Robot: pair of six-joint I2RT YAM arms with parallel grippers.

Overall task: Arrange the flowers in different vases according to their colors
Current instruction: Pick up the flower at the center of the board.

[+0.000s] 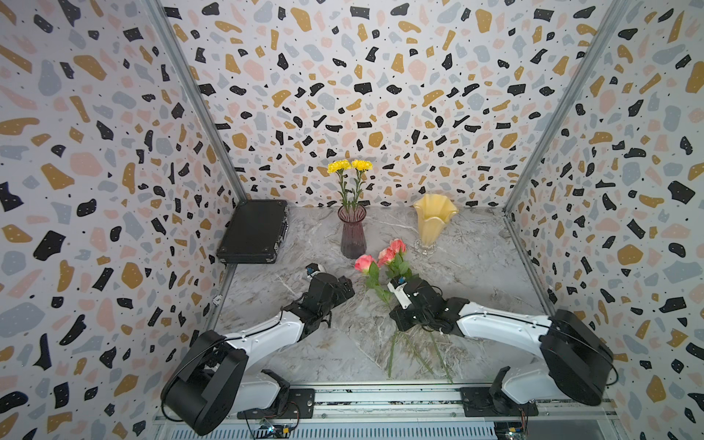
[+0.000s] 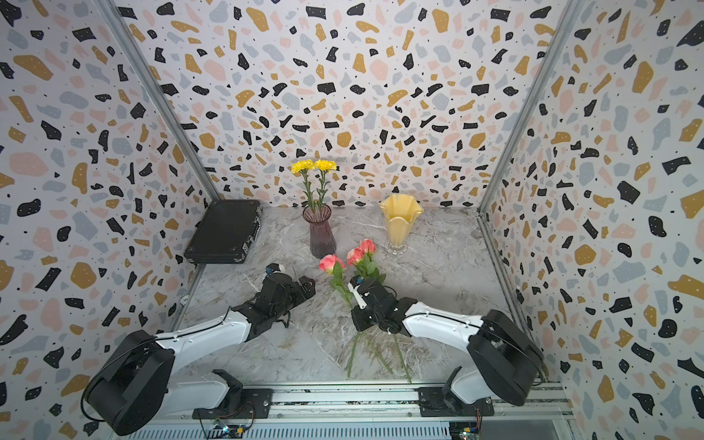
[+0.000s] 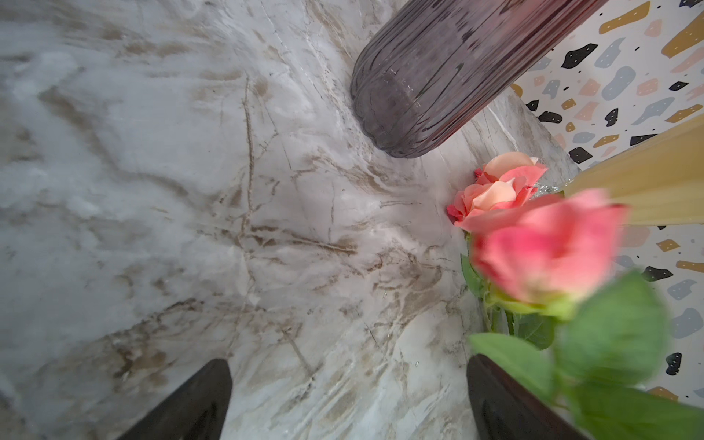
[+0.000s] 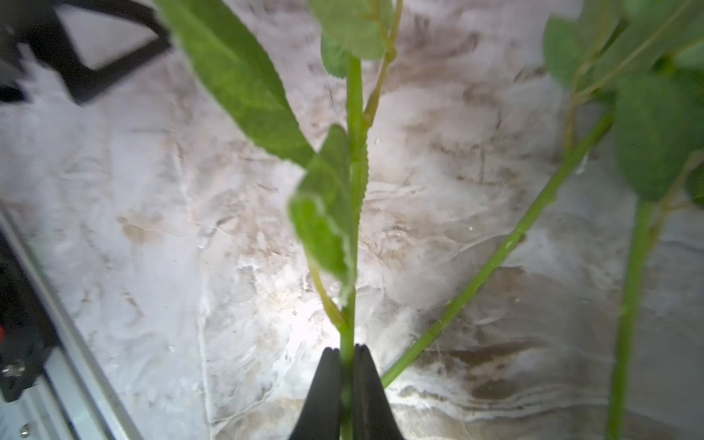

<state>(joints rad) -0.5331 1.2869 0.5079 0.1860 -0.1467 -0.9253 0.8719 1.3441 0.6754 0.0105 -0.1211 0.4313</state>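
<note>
right fingers (image 4: 327, 384) clamp a rose stem (image 4: 355, 95), probably to lift it toward the yellow vase (image 1: 432, 224); left fingers (image 3: 198, 400) spread wide, empty.

Light: bright, soft, even; shadows faint. Top views: sharp, walls (image 1: 95, 152) bowed toward the edges. Left wrist view: near rose (image 3: 548, 247) motion-blurred, purple vase (image 3: 438, 76) crisp. Right wrist view: leaves (image 4: 236, 76) out of focus; white glare on table (image 4: 301, 324).
</note>
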